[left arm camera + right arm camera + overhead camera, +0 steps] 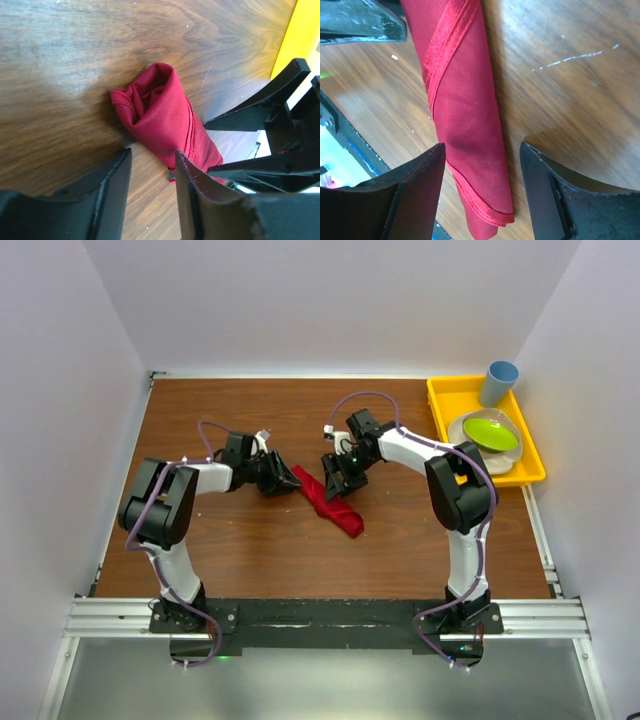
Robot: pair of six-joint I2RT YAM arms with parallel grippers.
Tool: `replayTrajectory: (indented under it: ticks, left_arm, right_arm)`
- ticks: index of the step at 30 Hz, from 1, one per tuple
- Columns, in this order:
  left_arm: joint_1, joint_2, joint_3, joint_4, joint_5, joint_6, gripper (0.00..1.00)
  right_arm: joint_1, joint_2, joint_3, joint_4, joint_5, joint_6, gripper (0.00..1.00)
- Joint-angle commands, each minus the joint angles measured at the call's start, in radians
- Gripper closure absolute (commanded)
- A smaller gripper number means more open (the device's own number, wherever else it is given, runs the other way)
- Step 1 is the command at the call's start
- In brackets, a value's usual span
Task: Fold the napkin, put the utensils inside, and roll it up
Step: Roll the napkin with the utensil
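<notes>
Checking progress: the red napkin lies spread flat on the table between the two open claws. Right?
Not flat: the right wrist view shows the napkin rolled up, on the table between the open left claw and right claw.

The rolled red cloth napkin (330,502) lies on the brown wooden table (250,540) between the left gripper (283,478) and right gripper (335,483).
</notes>
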Motion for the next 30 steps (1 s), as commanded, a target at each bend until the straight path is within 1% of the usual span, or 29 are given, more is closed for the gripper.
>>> replayTrajectory:
  ticks: [1, 4, 10, 15, 19, 22, 23, 25, 26, 27, 28, 30]
  left_arm:
    - [0.003, 0.044, 0.052, 0.019, -0.001, 0.043, 0.59]
    - [0.0, 0.072, 0.09, 0.013, 0.002, 0.063, 0.63]
    - [-0.04, 0.152, 0.199, -0.006, 0.017, 0.068, 0.67]
    - [-0.074, 0.207, 0.257, 0.008, 0.036, 0.043, 0.69]
    - [-0.092, 0.23, 0.291, 0.007, 0.036, 0.029, 0.69]
    - [-0.095, 0.213, 0.297, -0.016, 0.022, 0.032, 0.65]
    - [-0.092, 0.195, 0.297, -0.027, 0.014, 0.046, 0.6]
    - [-0.089, 0.169, 0.294, -0.069, 0.001, 0.06, 0.54]
    - [-0.086, 0.141, 0.291, -0.081, -0.009, 0.067, 0.49]
    - [-0.083, 0.124, 0.284, -0.095, -0.015, 0.072, 0.46]
    - [-0.08, 0.109, 0.282, -0.143, -0.021, 0.08, 0.44]
    - [-0.069, 0.058, 0.273, -0.176, -0.039, 0.1, 0.4]
  right_arm:
    - [0.001, 0.001, 0.027, 0.036, -0.037, -0.02, 0.35]
    - [-0.001, -0.003, 0.006, 0.048, -0.06, -0.012, 0.36]
    - [-0.003, -0.042, -0.072, 0.095, -0.048, 0.045, 0.38]
    - [-0.003, -0.082, -0.146, 0.147, 0.016, 0.133, 0.41]
    - [-0.003, -0.097, -0.172, 0.166, 0.052, 0.154, 0.43]
    - [-0.001, -0.105, -0.192, 0.189, 0.078, 0.186, 0.44]
    - [-0.001, -0.117, -0.198, 0.198, 0.094, 0.199, 0.44]
    - [0.001, -0.138, -0.215, 0.232, 0.137, 0.247, 0.41]
    - [0.002, -0.149, -0.221, 0.244, 0.154, 0.264, 0.39]
    - [0.008, -0.166, -0.226, 0.253, 0.183, 0.287, 0.37]
    - [0.013, -0.171, -0.224, 0.256, 0.197, 0.295, 0.37]
    - [0.042, -0.183, -0.215, 0.257, 0.24, 0.305, 0.34]
